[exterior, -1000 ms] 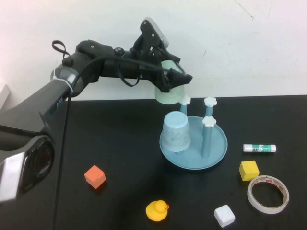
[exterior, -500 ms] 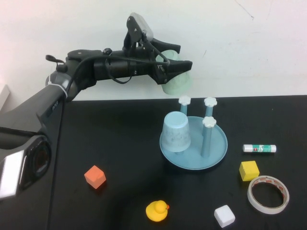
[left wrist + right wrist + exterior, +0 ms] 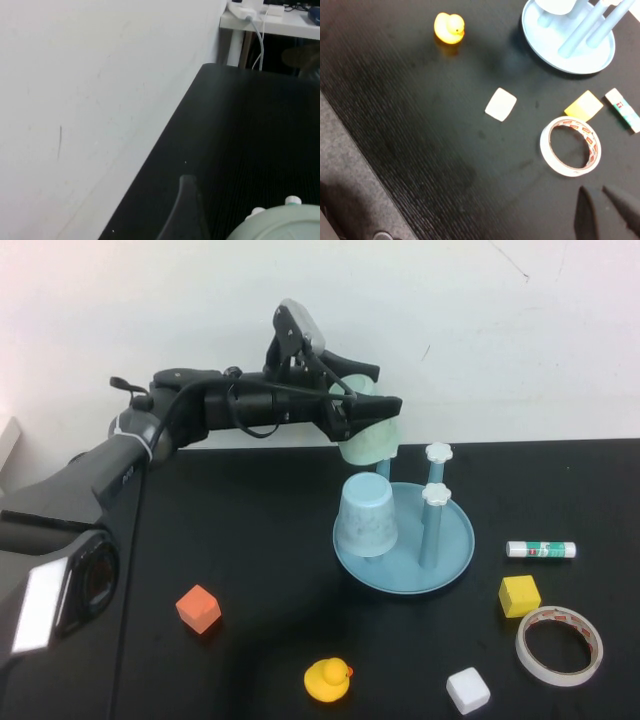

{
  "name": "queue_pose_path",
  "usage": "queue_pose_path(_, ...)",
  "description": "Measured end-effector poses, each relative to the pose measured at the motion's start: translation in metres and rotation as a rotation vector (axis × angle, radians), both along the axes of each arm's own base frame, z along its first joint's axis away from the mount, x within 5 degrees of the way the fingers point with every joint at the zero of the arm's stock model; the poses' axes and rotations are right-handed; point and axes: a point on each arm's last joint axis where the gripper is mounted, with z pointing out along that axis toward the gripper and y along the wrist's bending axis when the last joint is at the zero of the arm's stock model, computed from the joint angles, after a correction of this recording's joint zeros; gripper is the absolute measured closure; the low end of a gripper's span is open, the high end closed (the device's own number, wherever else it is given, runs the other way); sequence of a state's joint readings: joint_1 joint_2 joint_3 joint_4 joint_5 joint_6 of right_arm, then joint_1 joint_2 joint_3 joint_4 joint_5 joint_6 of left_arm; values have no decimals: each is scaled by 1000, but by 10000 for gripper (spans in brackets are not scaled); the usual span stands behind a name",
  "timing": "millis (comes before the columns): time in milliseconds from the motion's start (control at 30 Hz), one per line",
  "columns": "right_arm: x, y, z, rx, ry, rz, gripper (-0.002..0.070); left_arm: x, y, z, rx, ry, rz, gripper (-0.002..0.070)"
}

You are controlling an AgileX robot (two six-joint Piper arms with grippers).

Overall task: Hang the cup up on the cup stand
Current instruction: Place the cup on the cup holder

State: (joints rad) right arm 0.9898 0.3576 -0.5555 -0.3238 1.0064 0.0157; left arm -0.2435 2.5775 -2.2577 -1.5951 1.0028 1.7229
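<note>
The pale mint-green cup [image 3: 371,438] hangs in the air, mouth down, between the fingers of my left gripper [image 3: 366,405], which is shut on it. It sits right over the back-left peg of the blue cup stand [image 3: 452,558] and hides that peg's white cap. In the left wrist view the cup [image 3: 282,225] fills the corner beside one dark finger [image 3: 184,212], with two white peg caps just past it. My right gripper [image 3: 596,192] is shut and empty, hovering over the table near the tape roll [image 3: 570,146]; it is out of the high view.
A light blue speckled cup [image 3: 366,516] sits upside down on the stand's front-left peg. On the black table lie an orange cube [image 3: 198,608], a yellow duck [image 3: 327,679], a white cube [image 3: 467,689], a yellow cube [image 3: 519,595], a tape roll [image 3: 558,644] and a glue stick [image 3: 541,549].
The left arm lifted and levelled out with the cup, then came down a little, so the cup now covers the back-left peg's cap. The right gripper stays shut.
</note>
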Motion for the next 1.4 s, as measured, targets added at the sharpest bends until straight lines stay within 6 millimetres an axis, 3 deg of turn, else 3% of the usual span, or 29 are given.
queue_pose_path(233,0,0,0,0,0,0,678,1,1,-8,-62,40,-19,139)
queue_pose_path(467,0,0,0,0,0,0,678,2,3,-24,-38,-29,-35,140)
queue_pose_path(1400,0,0,0,0,0,0,678,-3,2,-22,-16,-194,-99,140)
